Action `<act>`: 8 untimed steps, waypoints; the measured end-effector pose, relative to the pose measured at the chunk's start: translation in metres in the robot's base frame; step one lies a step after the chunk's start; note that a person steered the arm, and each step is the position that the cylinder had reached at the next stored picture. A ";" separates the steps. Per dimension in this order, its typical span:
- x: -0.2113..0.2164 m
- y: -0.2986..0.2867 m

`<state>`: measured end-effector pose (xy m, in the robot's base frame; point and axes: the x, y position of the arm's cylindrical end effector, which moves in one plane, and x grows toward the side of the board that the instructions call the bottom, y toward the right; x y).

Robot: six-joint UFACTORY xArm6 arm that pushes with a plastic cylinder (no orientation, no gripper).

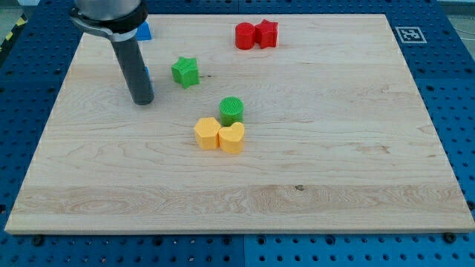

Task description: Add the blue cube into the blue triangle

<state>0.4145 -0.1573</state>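
Observation:
My tip (pixel 142 101) rests on the wooden board (pixel 334 163) at the view's upper left. A thin sliver of a blue block (pixel 147 74) shows just to the right of the rod, above the tip; the rod hides most of it and its shape cannot be made out. A second blue block (pixel 144 31) sits near the board's top edge, partly hidden behind the arm's body; its shape is also unclear. The two blue blocks lie apart, one above the other in the view.
A green star (pixel 185 71) lies right of the rod. A red cylinder (pixel 244 35) and red star-like block (pixel 266 33) touch at the top. A green cylinder (pixel 231 110) stands above a yellow hexagon-like block (pixel 207 133) and a yellow heart (pixel 231 138) near the middle.

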 end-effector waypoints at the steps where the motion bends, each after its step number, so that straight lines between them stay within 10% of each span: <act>1: 0.000 0.000; 8: -0.045 -0.012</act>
<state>0.3691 -0.1697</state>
